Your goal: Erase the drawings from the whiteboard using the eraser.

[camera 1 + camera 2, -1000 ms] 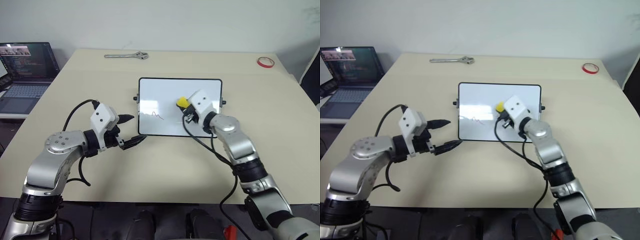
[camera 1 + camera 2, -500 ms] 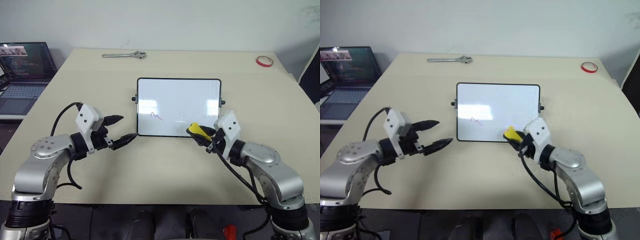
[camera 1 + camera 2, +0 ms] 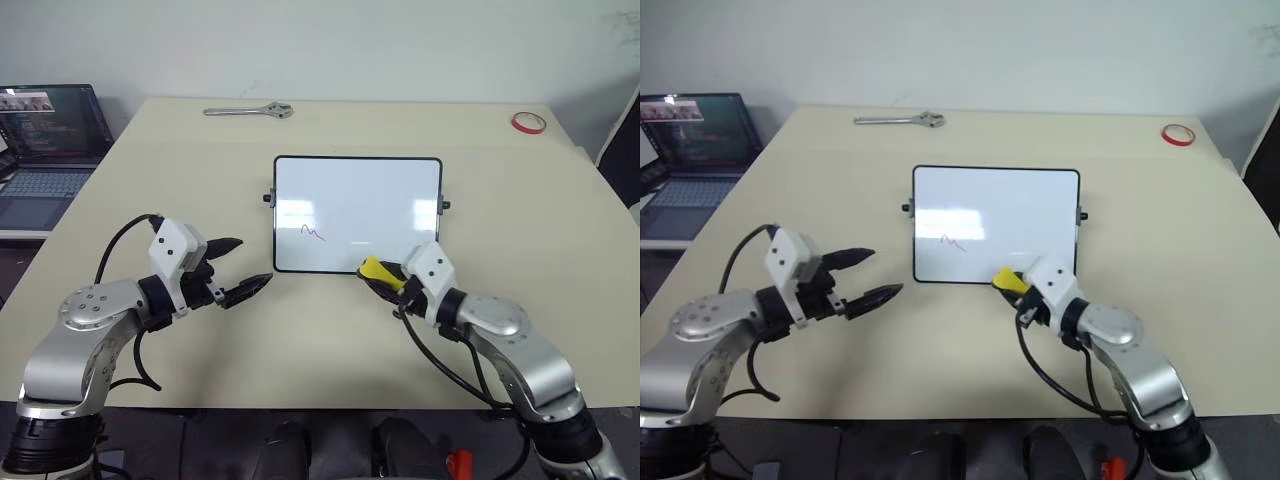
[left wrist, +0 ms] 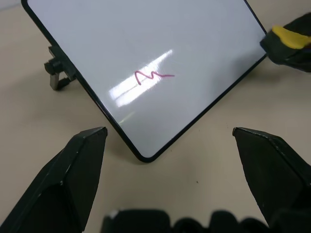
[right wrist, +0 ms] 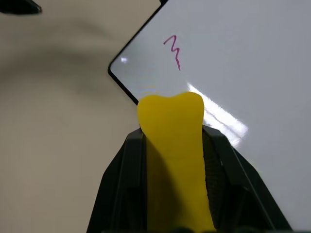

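At the middle of the beige table [image 3: 560, 220] the whiteboard [image 3: 357, 213] is propped up, its long sides running across the view. One red zigzag drawing [image 3: 313, 233] is seen on its left half (the rest of the surface looks clean apart from glare). The eraser [image 3: 378, 273] is pinched between the black fingers of the right gripper [image 3: 382, 280], yellow side up, and is held at the board's near edge, right of the zigzag and well apart from it; whether it touches the board cannot be told. The left gripper [image 3: 236, 268] is held well above the table beside the board's near left corner, its two fingers spread wide and nothing between them. At the far edge a wrench [image 3: 249, 111] is laid, and a red tape ring [image 3: 529, 123] at the far right corner. A laptop [image 3: 48, 150] is placed off the table's left side.
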`<action>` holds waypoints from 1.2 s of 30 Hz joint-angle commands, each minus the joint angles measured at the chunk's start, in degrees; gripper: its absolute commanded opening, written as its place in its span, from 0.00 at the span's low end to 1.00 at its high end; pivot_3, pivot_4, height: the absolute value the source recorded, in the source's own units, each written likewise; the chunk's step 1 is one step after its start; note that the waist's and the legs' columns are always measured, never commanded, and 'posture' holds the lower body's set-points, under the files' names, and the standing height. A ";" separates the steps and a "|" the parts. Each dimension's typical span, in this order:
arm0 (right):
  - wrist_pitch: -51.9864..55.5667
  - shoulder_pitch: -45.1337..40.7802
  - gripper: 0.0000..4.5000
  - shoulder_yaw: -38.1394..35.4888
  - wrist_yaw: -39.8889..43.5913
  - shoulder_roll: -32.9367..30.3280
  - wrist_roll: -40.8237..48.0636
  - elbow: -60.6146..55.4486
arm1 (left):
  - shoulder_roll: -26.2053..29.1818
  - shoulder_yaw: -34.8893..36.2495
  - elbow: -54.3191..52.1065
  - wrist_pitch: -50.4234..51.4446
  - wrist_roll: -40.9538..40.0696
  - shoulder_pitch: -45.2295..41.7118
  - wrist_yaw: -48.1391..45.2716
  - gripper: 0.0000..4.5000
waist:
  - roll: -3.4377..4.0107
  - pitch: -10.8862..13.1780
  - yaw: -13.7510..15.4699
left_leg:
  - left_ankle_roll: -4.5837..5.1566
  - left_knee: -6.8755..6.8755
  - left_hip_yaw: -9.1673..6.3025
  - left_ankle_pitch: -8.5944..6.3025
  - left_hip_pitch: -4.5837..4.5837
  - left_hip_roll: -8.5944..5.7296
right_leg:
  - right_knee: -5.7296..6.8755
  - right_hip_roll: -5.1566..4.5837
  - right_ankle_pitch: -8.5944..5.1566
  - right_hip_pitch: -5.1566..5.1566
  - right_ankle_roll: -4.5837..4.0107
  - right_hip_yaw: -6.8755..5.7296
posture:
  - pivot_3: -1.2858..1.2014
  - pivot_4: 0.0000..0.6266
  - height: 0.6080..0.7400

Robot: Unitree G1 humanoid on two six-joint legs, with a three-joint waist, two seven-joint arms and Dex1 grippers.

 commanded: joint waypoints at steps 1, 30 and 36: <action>-6.64 -8.77 0.25 5.05 -1.94 1.69 -7.61 7.62 | 1.81 0.46 -1.17 -1.99 1.35 1.07 -1.28 1.00 | 0.00 0.00 -0.16 | 0.00 0.00 0.00 0.00 0.03 0.01 | 0.01 0.01 0.00 0.01 0.00 0.00 | 0.52 0.24 1.00; -27.67 -37.38 0.25 8.89 -9.82 15.15 -24.20 56.64 | -0.31 0.97 12.87 -20.45 5.46 6.93 -7.58 1.00 | 0.01 0.00 0.02 | -0.04 0.15 -0.01 0.04 0.31 -0.03 | 0.73 -0.03 0.03 0.01 -0.05 -0.03 | 0.52 0.24 1.00; -26.68 -36.14 0.25 11.09 -2.66 16.11 -23.40 55.96 | -0.60 0.12 10.77 -18.54 5.28 6.13 -6.51 1.00 | -0.01 -0.01 -0.01 | -0.08 0.12 -0.12 0.16 0.32 -0.05 | 0.73 -0.02 0.08 0.03 -0.15 -0.06 | 0.52 0.24 1.00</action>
